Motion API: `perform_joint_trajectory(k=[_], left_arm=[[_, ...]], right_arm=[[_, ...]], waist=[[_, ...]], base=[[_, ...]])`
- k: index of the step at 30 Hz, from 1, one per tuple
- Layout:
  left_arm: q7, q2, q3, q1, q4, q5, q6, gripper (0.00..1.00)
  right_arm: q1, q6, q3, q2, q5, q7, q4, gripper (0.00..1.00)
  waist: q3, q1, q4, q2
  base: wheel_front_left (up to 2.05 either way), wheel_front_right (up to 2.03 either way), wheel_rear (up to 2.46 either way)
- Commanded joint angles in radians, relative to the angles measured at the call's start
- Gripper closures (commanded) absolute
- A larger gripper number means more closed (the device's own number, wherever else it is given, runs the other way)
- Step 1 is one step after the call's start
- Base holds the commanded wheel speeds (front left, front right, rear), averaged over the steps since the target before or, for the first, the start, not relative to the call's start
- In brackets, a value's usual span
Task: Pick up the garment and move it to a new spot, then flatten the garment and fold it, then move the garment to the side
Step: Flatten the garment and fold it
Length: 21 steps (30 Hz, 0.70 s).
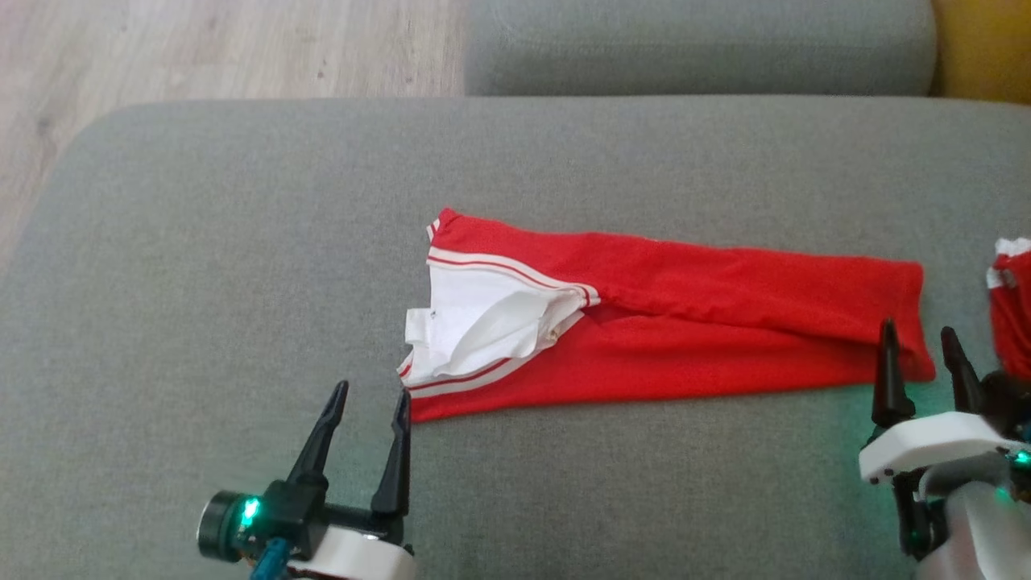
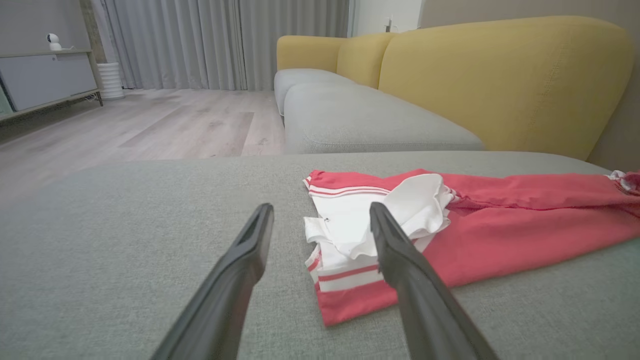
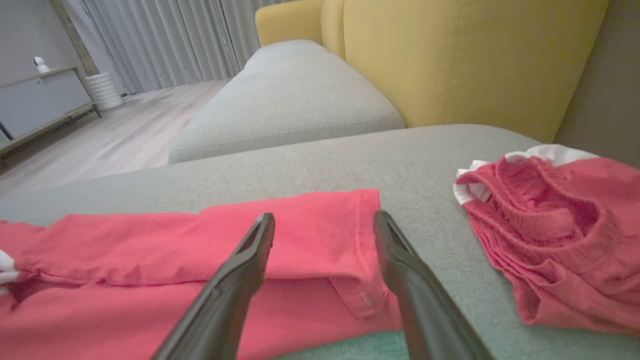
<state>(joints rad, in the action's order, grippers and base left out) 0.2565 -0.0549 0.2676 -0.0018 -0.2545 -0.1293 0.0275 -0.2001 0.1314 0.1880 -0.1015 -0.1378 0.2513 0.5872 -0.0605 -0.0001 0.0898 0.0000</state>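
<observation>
Left gripper (image 1: 372,392): fingers spread, empty, just off the near waistband corner. Right gripper (image 1: 918,329): fingers spread, nothing clamped, tips at the near hem corner. Garment (image 1: 685,322), red with a white-striped waistband, lies long and mostly flat on the grey sofa cushion (image 1: 201,282), waist to the left and hem to the right. Relocate and flatten look done, and one lengthwise fold looks in. White lining at the waist is flipped out and untidy. Likely left: a crosswise fold, then the move aside. Second red garment (image 1: 1011,306) sits bunched near the hem, not touching.
</observation>
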Motion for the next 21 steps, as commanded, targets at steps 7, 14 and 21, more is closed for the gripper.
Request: perform_joint_trajectory(k=[7,14,21], left_arm=[[0.005,0.005,0.043,-0.101,0.031,-0.021,-0.001,0.0],[0.005,0.005,0.076,-0.128,0.018,-0.036,-0.016,0.0],[0.005,0.005,0.078,-0.124,0.008,-0.038,-0.015,0.0]], right_arm=[[-0.184,-0.001,0.022,-0.09,0.05,-0.014,0.137,0.0],[-0.25,-0.001,0.087,-0.099,0.093,-0.06,0.294,0.0],[-0.215,-0.001,0.101,-0.063,0.056,-0.096,0.412,0.72]], waist=[[-0.131,0.0001,0.037,0.0],[-0.17,0.0001,0.057,0.0],[-0.142,0.0001,0.045,0.0]], base=[[0.0,0.0,0.0],[0.0,0.0,0.0],[0.0,0.0,0.0]])
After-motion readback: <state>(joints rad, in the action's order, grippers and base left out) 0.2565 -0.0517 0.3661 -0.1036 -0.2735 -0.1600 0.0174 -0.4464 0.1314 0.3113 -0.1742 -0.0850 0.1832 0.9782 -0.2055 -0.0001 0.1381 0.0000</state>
